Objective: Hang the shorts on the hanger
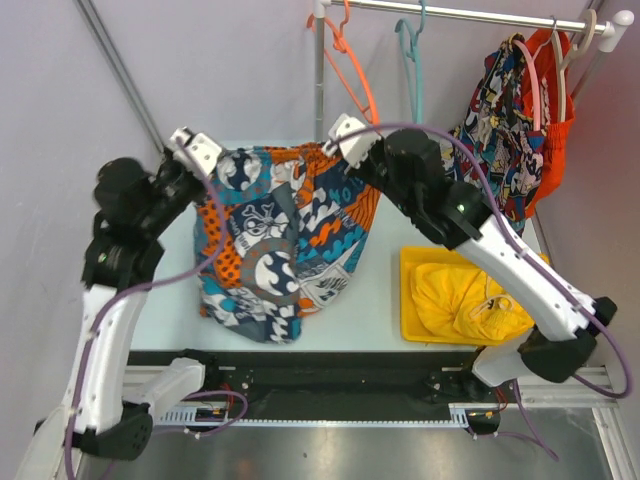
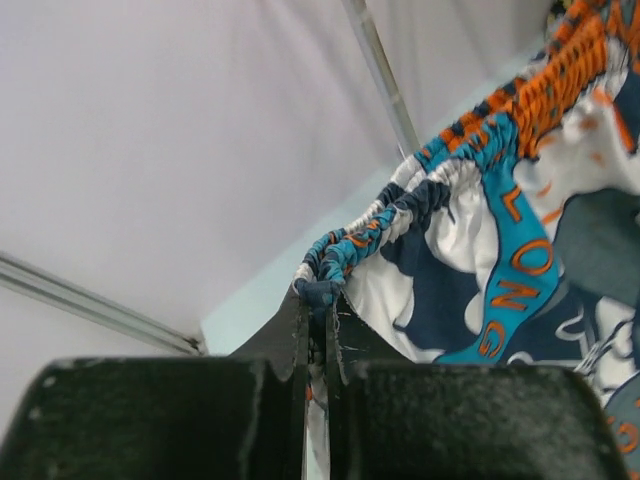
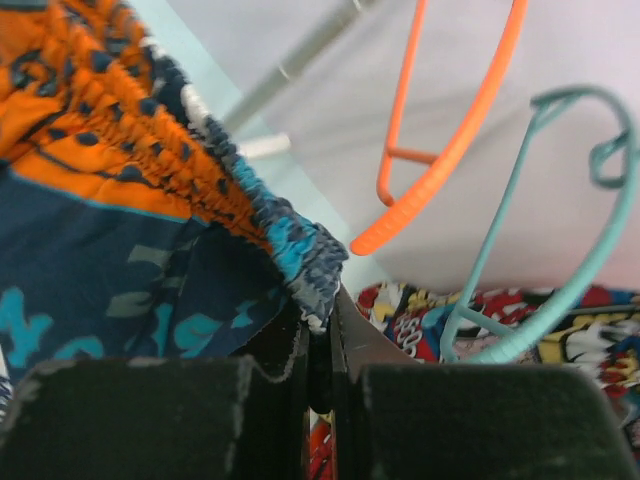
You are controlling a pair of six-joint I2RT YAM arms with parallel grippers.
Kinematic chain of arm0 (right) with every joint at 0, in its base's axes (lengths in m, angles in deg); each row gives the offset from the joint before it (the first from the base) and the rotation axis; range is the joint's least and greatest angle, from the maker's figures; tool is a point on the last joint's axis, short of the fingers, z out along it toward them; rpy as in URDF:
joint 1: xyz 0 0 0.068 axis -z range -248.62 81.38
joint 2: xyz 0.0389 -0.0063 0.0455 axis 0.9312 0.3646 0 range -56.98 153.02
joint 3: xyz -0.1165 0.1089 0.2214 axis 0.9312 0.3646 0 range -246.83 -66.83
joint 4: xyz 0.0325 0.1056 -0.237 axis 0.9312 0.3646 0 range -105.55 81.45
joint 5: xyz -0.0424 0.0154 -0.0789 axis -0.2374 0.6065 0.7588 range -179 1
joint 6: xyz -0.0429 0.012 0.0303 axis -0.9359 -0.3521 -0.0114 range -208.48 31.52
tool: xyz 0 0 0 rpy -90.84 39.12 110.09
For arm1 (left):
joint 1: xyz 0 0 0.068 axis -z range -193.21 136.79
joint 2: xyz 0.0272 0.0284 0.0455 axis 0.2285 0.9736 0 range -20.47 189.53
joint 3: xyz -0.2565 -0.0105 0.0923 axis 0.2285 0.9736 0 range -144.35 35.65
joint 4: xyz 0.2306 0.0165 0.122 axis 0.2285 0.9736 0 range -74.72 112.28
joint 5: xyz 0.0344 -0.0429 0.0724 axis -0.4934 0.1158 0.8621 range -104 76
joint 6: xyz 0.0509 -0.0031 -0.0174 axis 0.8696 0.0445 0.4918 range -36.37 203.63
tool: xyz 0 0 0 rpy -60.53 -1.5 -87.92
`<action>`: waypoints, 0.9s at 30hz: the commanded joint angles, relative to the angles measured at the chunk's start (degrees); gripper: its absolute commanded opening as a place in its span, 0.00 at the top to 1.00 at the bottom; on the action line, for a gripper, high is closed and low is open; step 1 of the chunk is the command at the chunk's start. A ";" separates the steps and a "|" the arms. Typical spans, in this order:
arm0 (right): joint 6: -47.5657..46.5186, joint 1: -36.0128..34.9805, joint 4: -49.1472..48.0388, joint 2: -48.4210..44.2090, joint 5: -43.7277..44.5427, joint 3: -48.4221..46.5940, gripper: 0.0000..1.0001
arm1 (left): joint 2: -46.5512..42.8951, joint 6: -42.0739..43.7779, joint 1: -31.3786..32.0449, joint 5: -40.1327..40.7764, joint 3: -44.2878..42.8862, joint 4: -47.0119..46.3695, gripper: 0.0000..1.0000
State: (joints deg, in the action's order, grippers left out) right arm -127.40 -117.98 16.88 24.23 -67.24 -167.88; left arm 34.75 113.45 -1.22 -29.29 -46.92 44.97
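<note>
Over the counter's (image 1: 385, 295) far edge, the orange hanger (image 3: 400, 222) and teal hanger (image 3: 485, 245) hang close, a narrow gap between; comic-print shorts (image 1: 500, 130) crowd the far right corner.

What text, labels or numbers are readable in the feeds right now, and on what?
"LONG": orange letters on a teal band of the shorts, left wrist view.
Other lettering on the shorts: too blurred to read.
Hanging comic-print shorts: print too small to read.
</note>
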 commanded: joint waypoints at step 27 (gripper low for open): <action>0.16 1.73 -2.63 -0.10 -31.69 43.75 0.93 | -7.25 36.27 -2.15 -21.81 53.29 9.07 0.84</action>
State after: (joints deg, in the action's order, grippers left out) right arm -124.80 -115.54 19.24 22.63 -98.52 -124.61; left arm 25.75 146.72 -4.89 -51.76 5.78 57.14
